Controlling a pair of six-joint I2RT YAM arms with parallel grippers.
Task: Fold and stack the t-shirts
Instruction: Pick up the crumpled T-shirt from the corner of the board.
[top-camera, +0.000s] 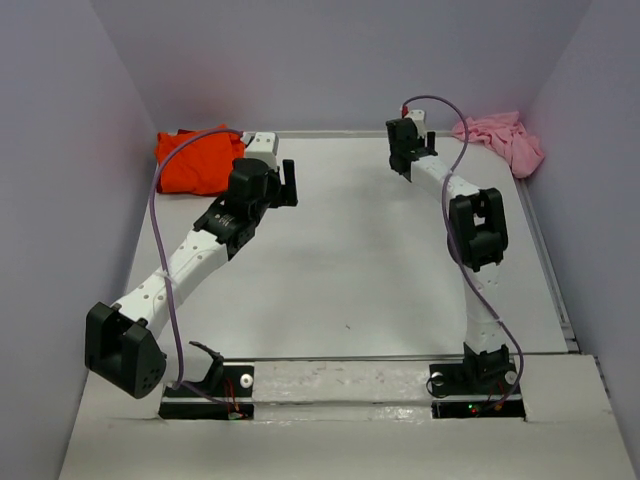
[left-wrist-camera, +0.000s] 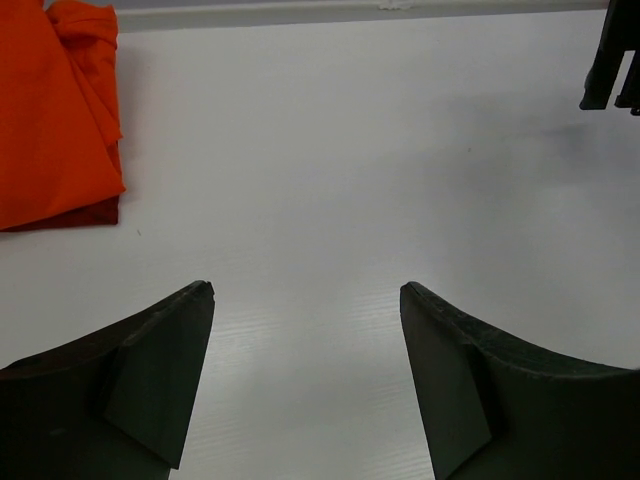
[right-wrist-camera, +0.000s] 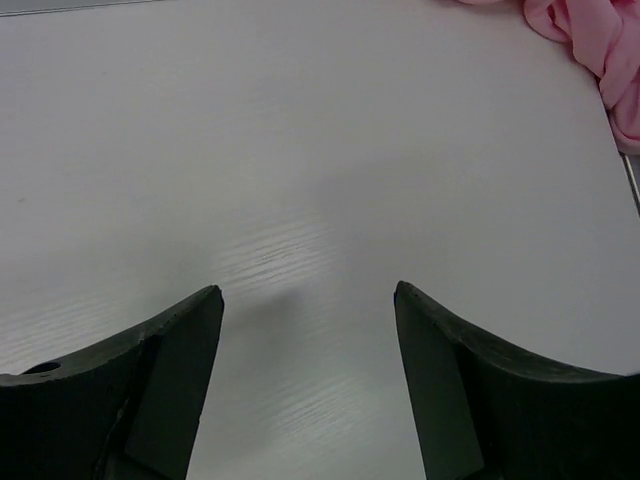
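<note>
The bright orange-red t-shirt (top-camera: 195, 160) lies roughly folded at the table's far left corner; it also shows in the left wrist view (left-wrist-camera: 50, 120) at the left edge. The light pink t-shirt (top-camera: 505, 138) lies bunched at the far right corner, and its edge shows in the right wrist view (right-wrist-camera: 600, 40). My left gripper (top-camera: 289, 183) (left-wrist-camera: 305, 290) is open and empty, over bare table just right of the orange shirt. My right gripper (top-camera: 401, 162) (right-wrist-camera: 308, 290) is open and empty, over bare table left of the pink shirt.
The white table (top-camera: 340, 270) is boxed in by grey-lilac walls at the back and both sides. The right gripper's black fingers (left-wrist-camera: 612, 60) show at the top right of the left wrist view. Purple cables run along both arms.
</note>
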